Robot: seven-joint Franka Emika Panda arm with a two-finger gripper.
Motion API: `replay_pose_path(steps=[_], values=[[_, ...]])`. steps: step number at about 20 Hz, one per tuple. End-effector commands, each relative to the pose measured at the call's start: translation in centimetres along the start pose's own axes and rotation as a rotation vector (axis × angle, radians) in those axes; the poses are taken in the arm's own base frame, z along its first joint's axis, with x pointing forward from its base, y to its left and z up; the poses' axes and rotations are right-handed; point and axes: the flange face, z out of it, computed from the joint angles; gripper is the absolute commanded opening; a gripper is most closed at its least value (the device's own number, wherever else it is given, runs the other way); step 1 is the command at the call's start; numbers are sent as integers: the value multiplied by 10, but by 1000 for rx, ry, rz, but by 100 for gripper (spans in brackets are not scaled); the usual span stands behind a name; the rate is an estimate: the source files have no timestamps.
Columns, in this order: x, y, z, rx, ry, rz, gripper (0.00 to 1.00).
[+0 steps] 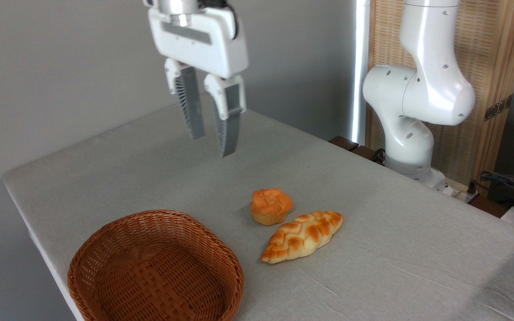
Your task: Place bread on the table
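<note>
The braided loaf (302, 236) lies on the grey table (391, 249) at lower centre, just beside the round bun (271, 205). The gripper (213, 145) hangs empty at upper centre, fingers widely parted. Descending again could probably nudge either.

The long braided golden-orange loaf of bread (302, 236), pointed at both ends, lies flat on the large light grey cloth-topped table (395, 232), with a small round muffin-shaped orange bun (270, 205) just beside it at its ten o'clock and a brown woven wicker basket (105, 249), nothing in it, near the table's front edge at the loaf's eight o'clock. The white robot arm's two-finger hand (210, 144) hangs in the air well above the table at the bun's eleven o'clock, its ribbed grey fingers (191, 107) pointing down with a wide gap between them and nothing held. The arm's white base joints (417, 102) stand at the table's far edge, at the loaf's one o'clock.
</note>
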Motion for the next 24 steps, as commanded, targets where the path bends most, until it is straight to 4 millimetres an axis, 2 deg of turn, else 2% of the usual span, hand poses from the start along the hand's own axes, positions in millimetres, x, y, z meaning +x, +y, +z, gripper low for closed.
replay_pose_path(steps=[1,6,11,24], values=[[25,-12,5,-26,15,-72,100],[19,-18,3,-25,14,-86,100],[-1,-37,-1,-23,19,-63,100],[3,-33,4,-34,8,-64,100]])
